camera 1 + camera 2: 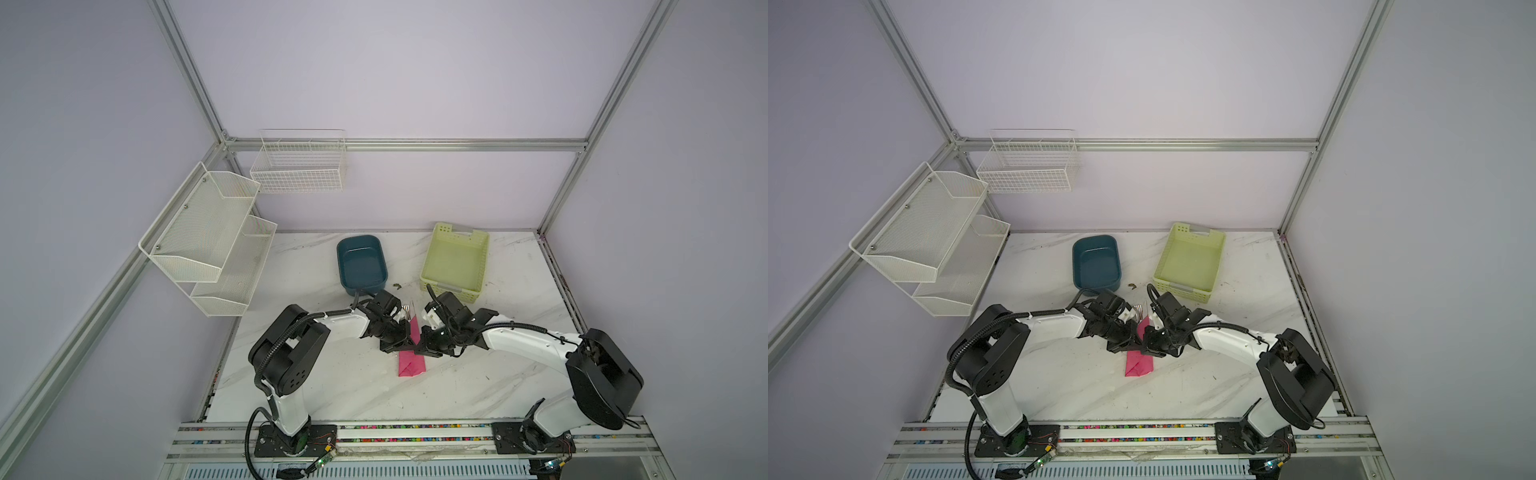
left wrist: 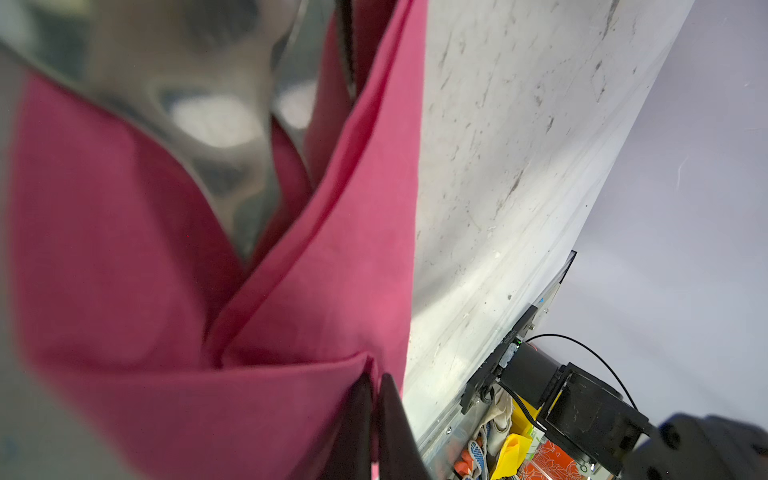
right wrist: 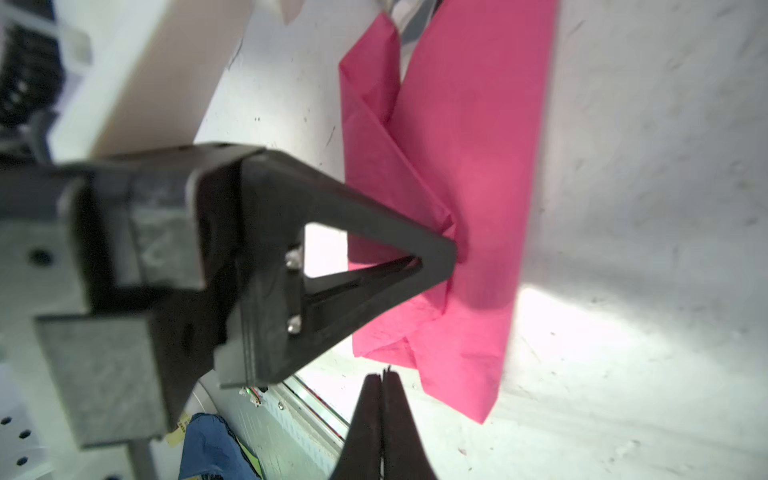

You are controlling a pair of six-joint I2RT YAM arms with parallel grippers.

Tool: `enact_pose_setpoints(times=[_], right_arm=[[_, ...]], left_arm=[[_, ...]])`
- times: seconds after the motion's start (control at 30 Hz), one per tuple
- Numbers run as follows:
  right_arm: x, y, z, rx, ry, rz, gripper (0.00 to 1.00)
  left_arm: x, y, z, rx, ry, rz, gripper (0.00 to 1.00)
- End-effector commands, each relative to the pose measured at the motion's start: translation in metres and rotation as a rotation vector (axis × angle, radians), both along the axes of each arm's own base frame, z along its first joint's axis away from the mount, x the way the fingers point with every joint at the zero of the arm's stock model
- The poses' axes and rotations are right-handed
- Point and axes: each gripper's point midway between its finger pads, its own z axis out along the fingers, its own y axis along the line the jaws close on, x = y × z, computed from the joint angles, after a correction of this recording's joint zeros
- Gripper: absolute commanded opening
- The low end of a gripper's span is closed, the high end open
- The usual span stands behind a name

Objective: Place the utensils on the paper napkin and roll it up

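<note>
Matt paper napkin [image 3: 469, 166] — shiny metal utensils [image 2: 216, 124]

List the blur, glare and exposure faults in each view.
Left wrist view: the metal heads of the utensils are a close, out-of-focus smear; the paper napkin is sharper. Right wrist view: the left pincer looms soft in the foreground, and a blown-out bright patch sits on the table. In both top views: even light, no glare.
</note>
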Motion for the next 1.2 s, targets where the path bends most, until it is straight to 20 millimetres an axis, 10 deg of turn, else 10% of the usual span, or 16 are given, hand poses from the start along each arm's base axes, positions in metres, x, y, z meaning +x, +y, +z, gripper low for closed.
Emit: enact_pose_setpoints(times=[0.0, 0.87, 1.17], right_arm=[[-0.014, -0.01, -0.017, -0.037, 0.048, 0.03, 0.21], [-0.021, -0.025, -0.059, -0.158, 0.095, 0.069, 0.31], [-0.023, -0.028, -0.062, -0.169, 0.099, 0.068, 0.29]], left_arm=[[0.008, -0.002, 0.008, 0.025, -0.036, -0.011, 0.08], [0.014, -0.005, 0.023, 0.009, -0.065, 0.002, 0.08], [0.029, -0.017, 0.06, -0.051, -0.126, 0.026, 0.08]])
